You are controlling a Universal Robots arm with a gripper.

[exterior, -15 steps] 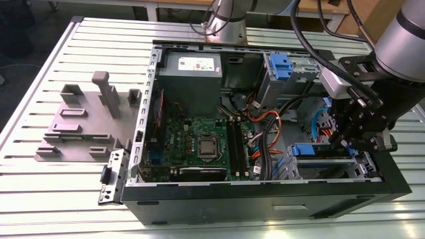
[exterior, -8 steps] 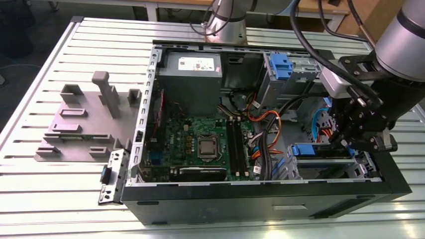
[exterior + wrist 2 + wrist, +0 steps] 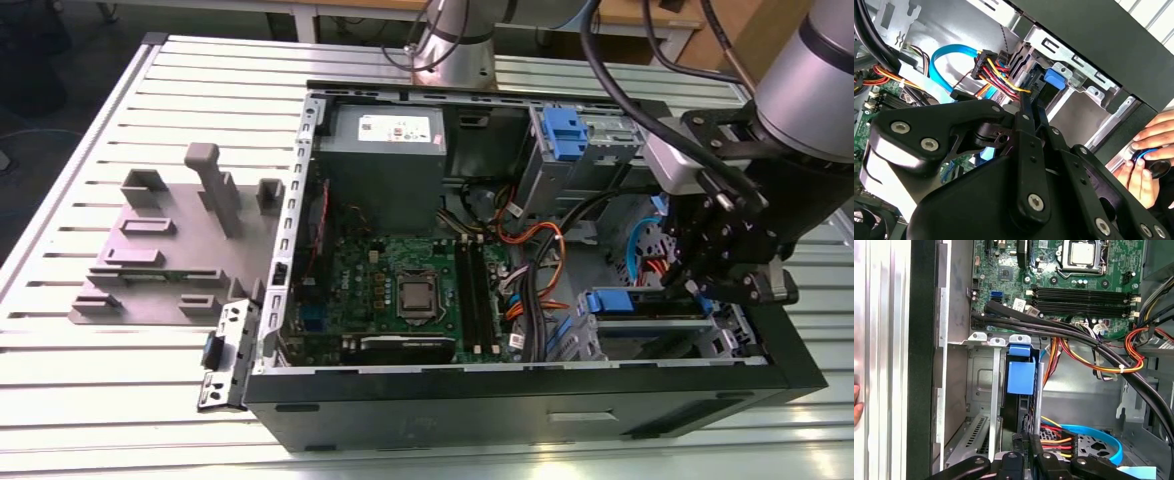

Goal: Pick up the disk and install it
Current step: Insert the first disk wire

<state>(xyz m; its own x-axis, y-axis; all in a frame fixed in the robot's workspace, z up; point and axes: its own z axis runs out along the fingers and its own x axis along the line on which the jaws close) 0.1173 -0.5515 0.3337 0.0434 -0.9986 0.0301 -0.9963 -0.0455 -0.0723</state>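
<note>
The disk (image 3: 1020, 376) stands on edge in the metal drive cage (image 3: 981, 385) at the corner of the open computer case (image 3: 534, 395). Its blue carrier tab faces out, and its dark edge runs back toward my fingers. In the exterior view the blue tab of the disk (image 3: 617, 300) shows in the lower bay on the exterior view's right. My gripper (image 3: 731, 285) hangs just beside it, inside the case. In both wrist views my gripper (image 3: 1029, 439) (image 3: 1032, 106) has its two narrow fingers close together on the disk's rear edge, near the blue rail (image 3: 1055, 78).
Red, yellow and black cables (image 3: 1094, 345) and a blue data cable (image 3: 954, 55) crowd the space by the cage. The motherboard (image 3: 400, 280) and a grey power-supply box (image 3: 384, 140) fill the case's other side. A grey slotted stand (image 3: 174, 240) sits outside. A person's hand (image 3: 1149, 160) is beyond the case wall.
</note>
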